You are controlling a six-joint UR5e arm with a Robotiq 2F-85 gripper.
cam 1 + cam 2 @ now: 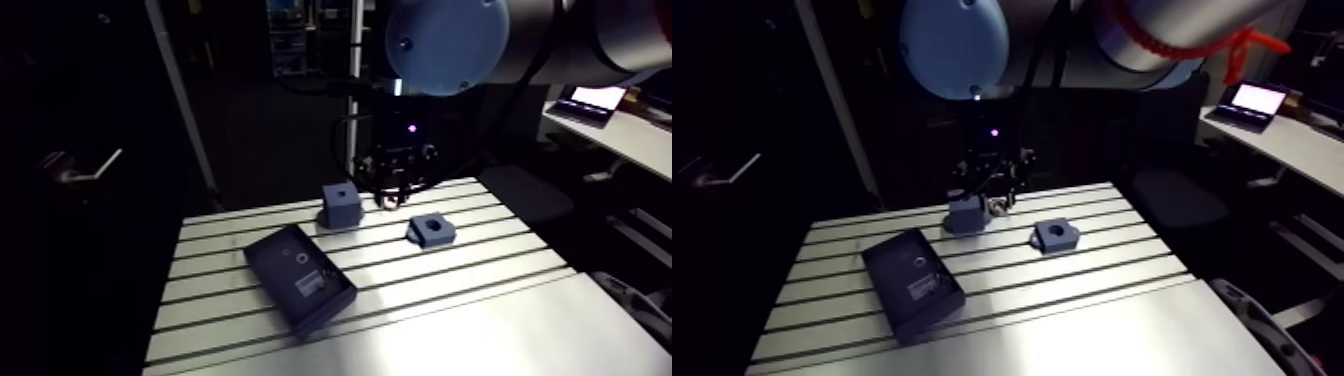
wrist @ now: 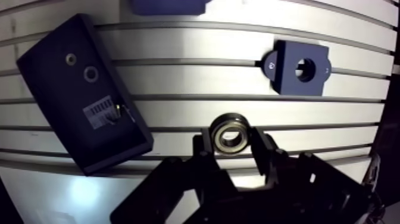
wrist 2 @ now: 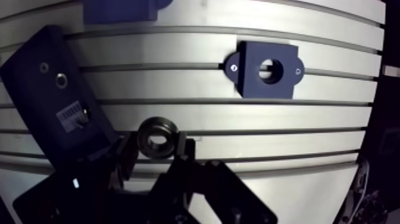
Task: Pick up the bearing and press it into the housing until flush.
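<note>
In the wrist view the gripper (image 2: 231, 144) had its 2 fingers (image 2: 264, 150) closed against the sides of the bearing (image 2: 231, 131), a metal ring held at the fingertips with its open face toward the camera. Only this view showed the bearing; in the arm view the gripper was a small dark shape over the far part of the table (image 1: 480, 320), and what it held could not be made out. Ahead of the fingers and off to 1 side lay the housing (image 2: 299, 67), a dark blue plate with a round bore, well apart from the bearing. On the other side a black box (image 2: 83, 101) lay askew across the slots. Farthest off, a blue block (image 1: 341, 203) was cut by the wrist view's edge; the arm view showed it whole, a cube with a hole on top, just beside the gripper
</note>
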